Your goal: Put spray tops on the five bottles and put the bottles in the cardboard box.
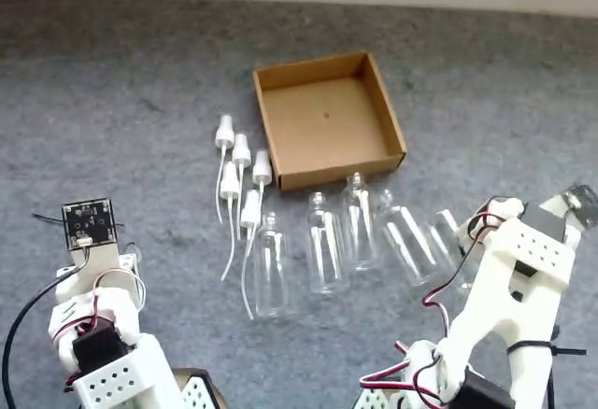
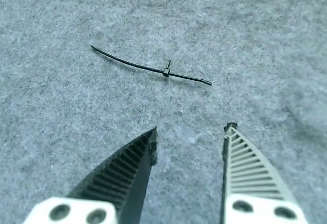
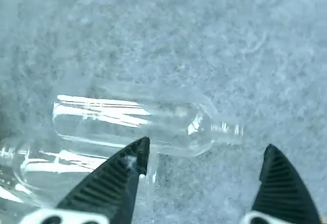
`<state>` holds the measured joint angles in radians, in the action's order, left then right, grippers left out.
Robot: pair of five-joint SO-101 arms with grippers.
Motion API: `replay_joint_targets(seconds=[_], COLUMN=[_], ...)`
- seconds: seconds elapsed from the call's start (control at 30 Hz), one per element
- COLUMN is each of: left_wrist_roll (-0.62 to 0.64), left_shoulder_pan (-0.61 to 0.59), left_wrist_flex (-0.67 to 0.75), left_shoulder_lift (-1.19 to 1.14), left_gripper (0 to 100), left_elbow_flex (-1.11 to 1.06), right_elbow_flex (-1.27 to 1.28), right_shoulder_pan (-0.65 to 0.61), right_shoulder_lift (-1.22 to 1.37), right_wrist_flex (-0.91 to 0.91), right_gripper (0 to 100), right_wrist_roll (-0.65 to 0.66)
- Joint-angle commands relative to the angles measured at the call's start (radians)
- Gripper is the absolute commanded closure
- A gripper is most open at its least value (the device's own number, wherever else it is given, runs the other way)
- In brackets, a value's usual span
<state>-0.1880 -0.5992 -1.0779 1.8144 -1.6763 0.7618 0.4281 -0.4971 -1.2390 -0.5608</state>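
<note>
Five bottles (image 1: 327, 241) lay uncapped in row on counter (image 1: 140, 101), just near side of cardboard box (image 1: 341, 174); spray tops (image 1: 241, 171) clustered left of box. Left gripper (image 2: 191, 130) released, over counter beside cable tie (image 2: 153, 69) (holding nothing). Right gripper (image 3: 207, 146) released, over rightmost bottle (image 3: 133, 121).

I find nothing to read from here: no letters, numbers or signs that I can make out on the cardboard box (image 1: 327, 133), the bottles (image 1: 325, 246) or the spray tops (image 1: 242, 150).
</note>
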Motion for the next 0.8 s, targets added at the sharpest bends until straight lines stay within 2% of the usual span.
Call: replay_joint_targets(seconds=[0.0,0.13,0.27,0.6,0.77], left_wrist_roll=[-0.011,-0.011,-0.011,-0.011,-0.011], left_shoulder_pan=[0.012,0.012,0.01,0.01,0.01], left_wrist_flex=[-0.006,-0.006,-0.006,-0.006,-0.006], left_shoulder_lift=[0.008,0.008,0.008,0.008,0.008], left_gripper=[80,80,80,80,80], left_elbow_flex=[-0.019,-0.019,-0.019,-0.019,-0.019], right_elbow_flex=[-0.048,-0.053,-0.058,-0.205,-0.297], right_shoulder_pan=[-0.062,-0.091,-0.058,0.131,0.179], right_shoulder_lift=[0.038,0.145,0.251,0.302,0.298], right_wrist_flex=[-0.012,0.022,0.085,0.128,0.124], right_gripper=[68.3,68.3,68.3,68.3,68.3], right_wrist_roll=[-0.16,-0.258,-0.308,-0.302,-0.305])
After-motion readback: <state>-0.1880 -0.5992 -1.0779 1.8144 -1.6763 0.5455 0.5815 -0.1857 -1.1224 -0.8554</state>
